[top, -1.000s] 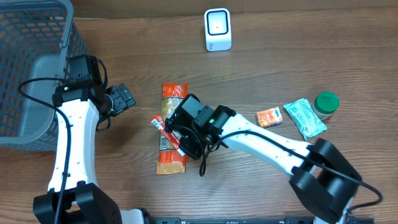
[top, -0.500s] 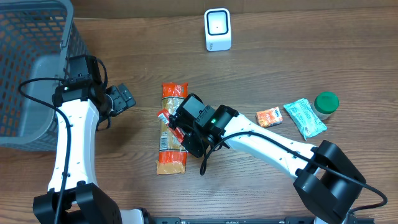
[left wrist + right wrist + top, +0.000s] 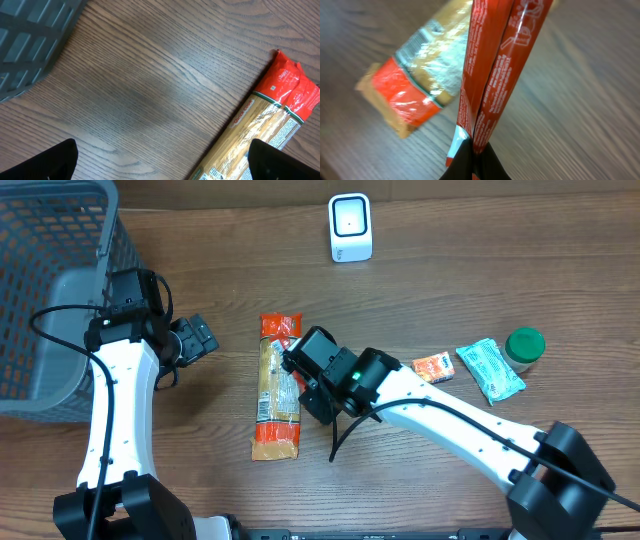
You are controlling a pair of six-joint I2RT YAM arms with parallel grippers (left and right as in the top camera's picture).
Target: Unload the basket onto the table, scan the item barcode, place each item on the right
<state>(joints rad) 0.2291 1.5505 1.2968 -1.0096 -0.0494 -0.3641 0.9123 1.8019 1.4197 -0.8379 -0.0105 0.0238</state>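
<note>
Right, my right jaws are clenched on the near end of a thin red sachet [image 3: 492, 75]. It sticks out ahead of them, above the pasta pack [image 3: 412, 82] lying on the table [image 3: 580, 100]. I judge the sachet light, floppy and slick, so a pinch across its flat sealed end suits it. My left jaws hang released, with nothing between them. I can't find a barcode on the sachet: its print is blurred, and from overhead the wrist hides it almost wholly.

The table [image 3: 150, 90] was matt, grained wood, the pasta packet [image 3: 277, 395] at centre glossy crinkled film, the red sachet [image 3: 492, 75] shiny plastic, the basket [image 3: 50, 270] at upper left dull grey plastic.
</note>
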